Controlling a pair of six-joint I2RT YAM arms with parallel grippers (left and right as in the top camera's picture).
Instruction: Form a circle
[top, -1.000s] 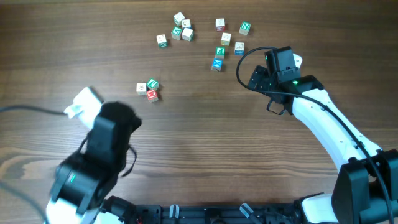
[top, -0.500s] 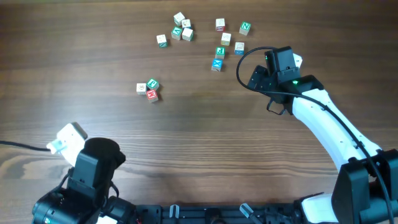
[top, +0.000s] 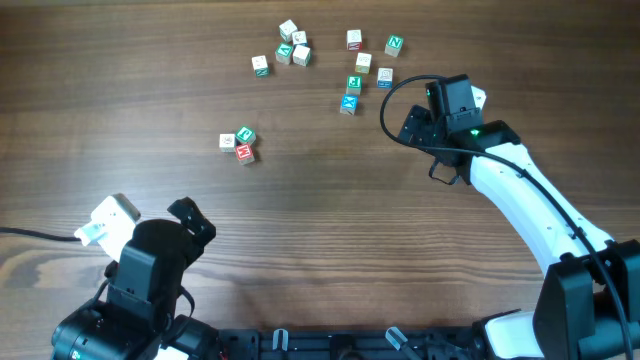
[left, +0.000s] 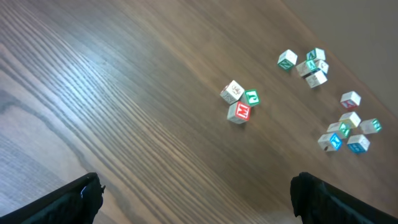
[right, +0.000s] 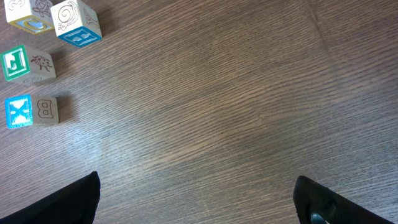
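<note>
With your left fingers and right fingers apart and empty, grip the red cube squarely across flat faces.

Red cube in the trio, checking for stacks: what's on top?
Nothing: the red cube has a bare top. Green cube and pale cube sit beside it. Its underside is hidden.

Dark brown wood grain, finely streaked, covers the counter. Scattered across it are pale wooden letter cubes with painted faces. At centre left of the overhead view, a red-faced cube sits with a green-faced cube and a white-faced cube. At the left edge of the right wrist view are a blue X cube and a green E cube. The right arm is white with a black wrist and a green light. The left arm is black, tipped in white.
</note>
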